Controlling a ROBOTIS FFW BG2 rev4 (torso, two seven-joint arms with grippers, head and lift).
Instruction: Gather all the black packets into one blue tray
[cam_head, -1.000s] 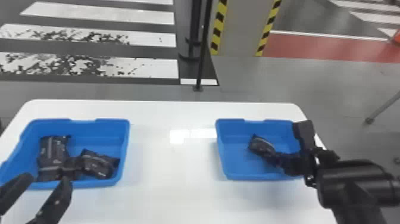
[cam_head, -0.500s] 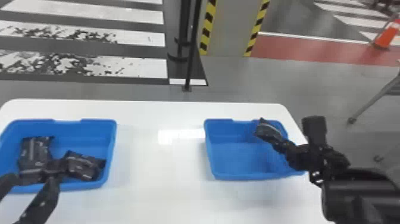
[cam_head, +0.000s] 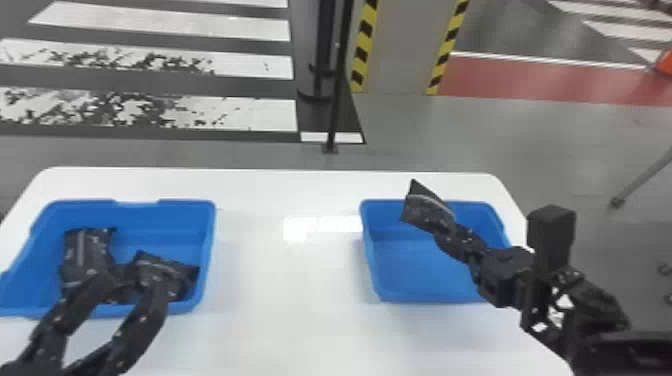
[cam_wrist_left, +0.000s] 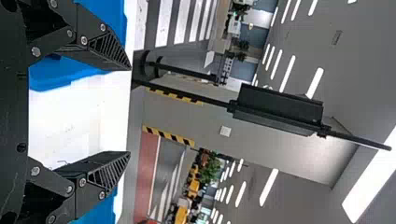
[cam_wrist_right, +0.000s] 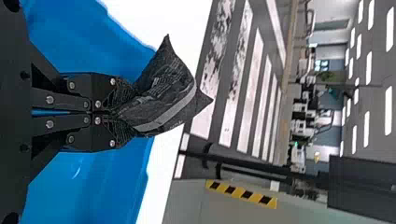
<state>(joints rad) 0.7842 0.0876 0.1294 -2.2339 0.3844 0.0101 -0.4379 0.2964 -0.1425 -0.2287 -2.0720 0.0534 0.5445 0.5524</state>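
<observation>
White table (cam_head: 290, 320), rounded far corners, on a grey floor; head view takes in worn crosswalk stripes (cam_head: 160, 25) beyond it at left, a pillar (cam_head: 402, 50) edged in yellow and black, and a red floor strip (cam_head: 540, 80). Slim black pole (cam_head: 339, 95) just past the far edge.

Same view, table top: two blue trays, well apart. Left tray (cam_head: 170, 215) holds black packets, at least two told apart: one lengthwise (cam_head: 85, 252) toward the tray's left side, one slantwise (cam_head: 165, 272) toward the near right corner. Left gripper (cam_head: 131, 286) at the near side of that tray, its fingers overlapping the packets in view; contact cannot be told. Right gripper (cam_head: 446, 234) over the right tray (cam_head: 425, 287), arm in from the right. Held packet (cam_head: 427, 207) sticks out from its tips, tilted, up by the tray's far left corner.

Left wrist view: left gripper (cam_wrist_left: 130, 111) spread wide, nothing between the fingers. Table and parts of blue trays behind them; dark panel (cam_wrist_left: 278, 109) on the pole farther off.

Right wrist view: right gripper (cam_wrist_right: 123, 112) clenched on one end of the held packet, which is creased, corners jutting, a pale band across it. Blue tray behind the fingers.
</observation>
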